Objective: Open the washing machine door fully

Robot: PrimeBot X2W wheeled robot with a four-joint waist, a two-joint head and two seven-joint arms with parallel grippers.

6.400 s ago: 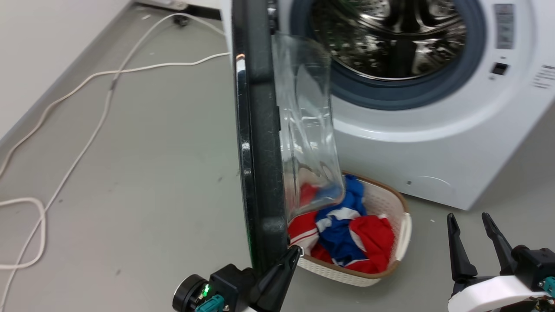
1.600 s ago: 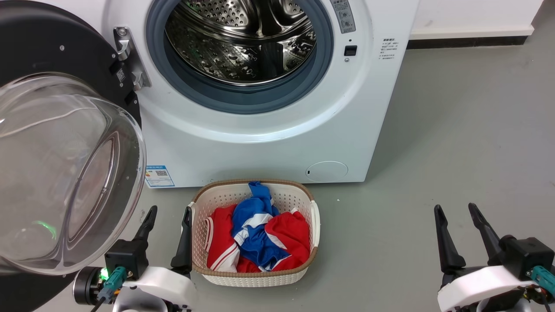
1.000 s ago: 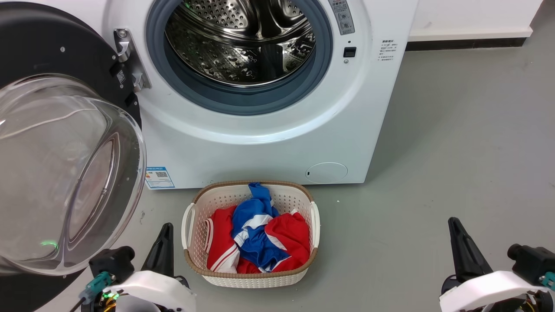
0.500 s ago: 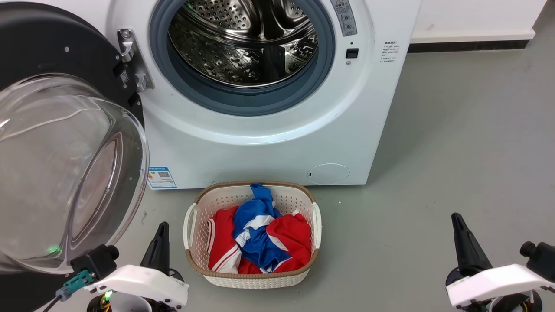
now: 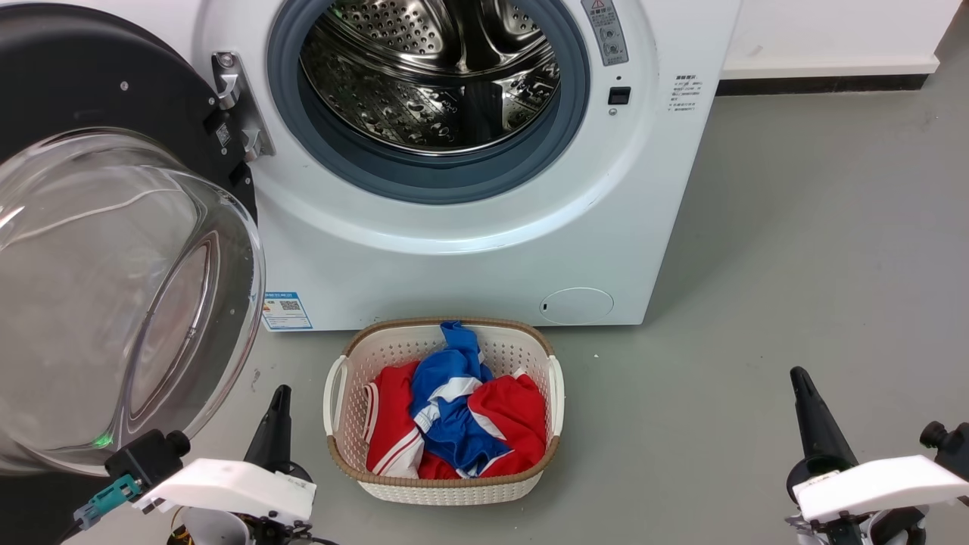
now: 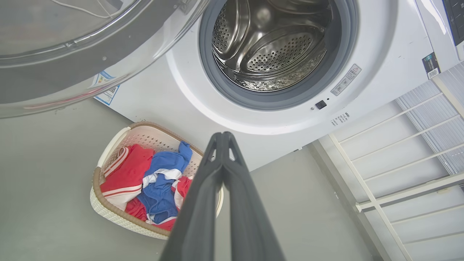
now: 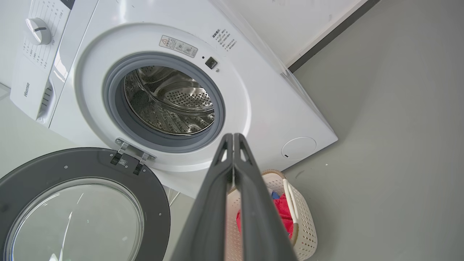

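**Wide Open, Little Left to Do**

Upper middle of the head view: the washing machine, white and boxy, with the steel drum fully uncovered inside the grey gasket. At the left edge of that frame: the washing machine door, turned on its hinge far away from the opening, with the inner side and the clear glass bowl facing the camera. Judged as done, or almost done. Perhaps only a last small push against the hinge stop, but not possible to confirm from here.

Below and to the right: a plain grey floor, smooth and matt. Along the upper right, a white wall with a dark skirting strip. At lower middle, just in front of the machine, a white laundry basket with red and blue clothes inside. At the right of the left wrist view, a white rack.

At lower left of the head view, the left gripper, fingers pressed together on nothing, near the lower rim of the bowl and seemingly not touching it. At lower right, the right gripper, also closed and empty, well apart from machine and basket.
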